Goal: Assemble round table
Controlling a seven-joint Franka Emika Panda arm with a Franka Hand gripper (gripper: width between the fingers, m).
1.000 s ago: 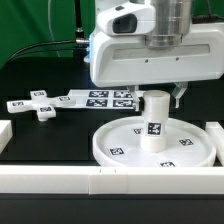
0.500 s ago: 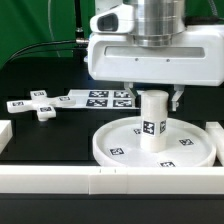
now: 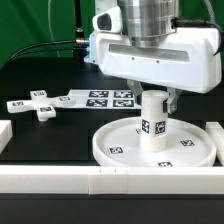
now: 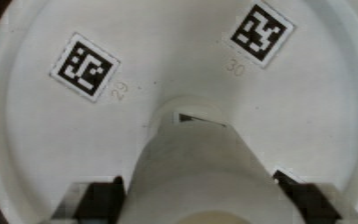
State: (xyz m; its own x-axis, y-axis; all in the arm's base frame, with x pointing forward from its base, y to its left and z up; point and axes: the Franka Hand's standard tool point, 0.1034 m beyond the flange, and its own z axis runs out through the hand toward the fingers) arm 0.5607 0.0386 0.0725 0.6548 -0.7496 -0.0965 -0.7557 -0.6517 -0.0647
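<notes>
hand (image 3: 153, 98) | turned since earlier, still clamped on leg (image 3: 152, 118) | disc (image 3: 116, 141) unmoved

White disc (image 3: 120, 136), white leg (image 3: 153, 108), white cross-shaped piece (image 3: 38, 105), all with black-and-white square tags. Counter (image 3: 50, 138) black. My hand (image 3: 154, 96) white. Marker board (image 3: 100, 98) white, same tags.

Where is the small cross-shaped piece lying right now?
In the exterior view, the cross-shaped piece lies on the black table at the far left, just beside the marker board's left end, well away from the round disc.
</notes>
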